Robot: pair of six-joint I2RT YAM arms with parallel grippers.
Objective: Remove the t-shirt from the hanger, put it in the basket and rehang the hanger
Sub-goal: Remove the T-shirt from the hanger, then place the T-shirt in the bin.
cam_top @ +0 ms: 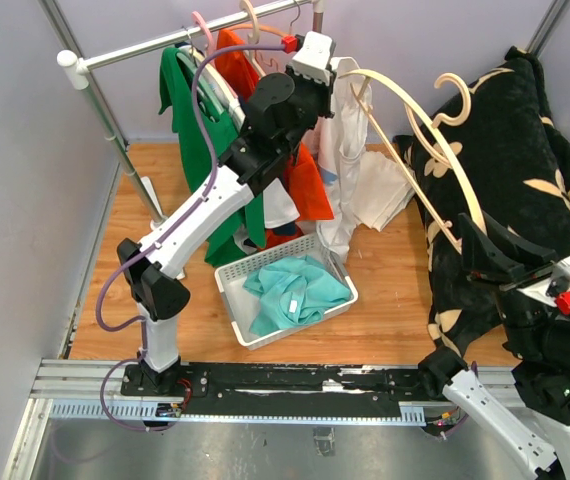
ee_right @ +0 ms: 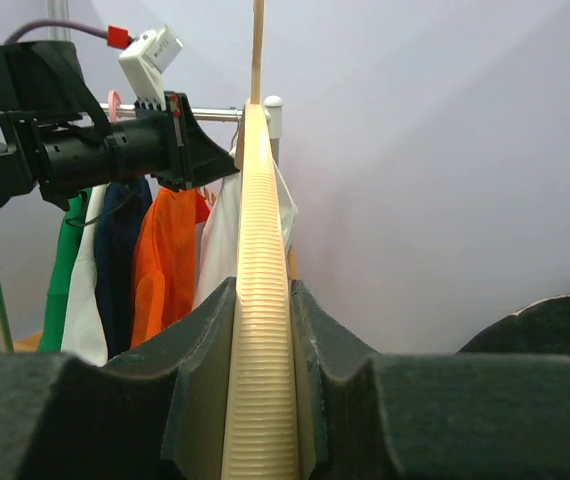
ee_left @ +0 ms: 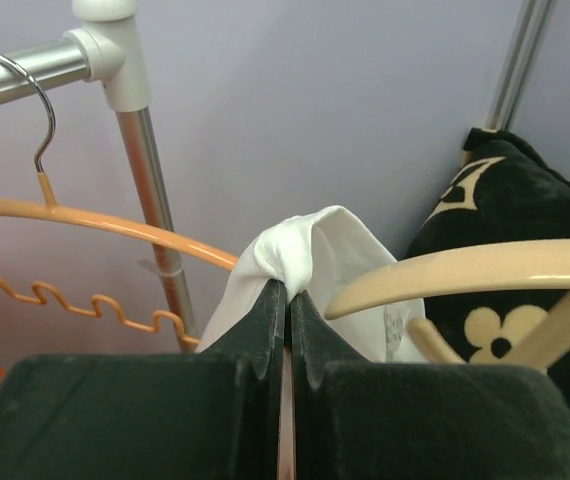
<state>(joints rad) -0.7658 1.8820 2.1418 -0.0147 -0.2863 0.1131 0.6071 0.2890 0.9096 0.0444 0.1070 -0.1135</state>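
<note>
White t-shirt (cam_top: 345, 170) is where I'm looking: it hangs at the far centre of the scene, just right of the metal clothes rail (cam_top: 165, 42), draped off the far end of the curved cream hanger (cam_top: 435, 150).

Starting from the left, the rail carries a green garment (cam_top: 180, 90) and an orange garment (cam_top: 310, 180), bunched close together. Near of them, on the wooden tabletop (cam_top: 385, 300), sits a white slotted plastic basket (cam_top: 227, 290). I see one thing in it, a crumpled teal garment (cam_top: 295, 290), which fills most of the floor of the basket.

The t-shirt drops in a narrow, twisted column from the hanger down to the tabletop, just beside the basket's far right corner. A looser fold of white cloth spreads on the wood to its right. Its top is gathered into a small peak, and my left gripper (ee_left: 287, 290) has that peak pinched, jaws pressed together on the fabric. The hanger's cream arm passes just right of the pinch.

Further right, my right gripper (ee_right: 262, 290) is clamped on the ribbed bar of the hanger, one finger on each side, holding it out from the rail. Behind it, against the right wall, a black cushion with a cream flower pattern (cam_top: 525, 150) leans.
</note>
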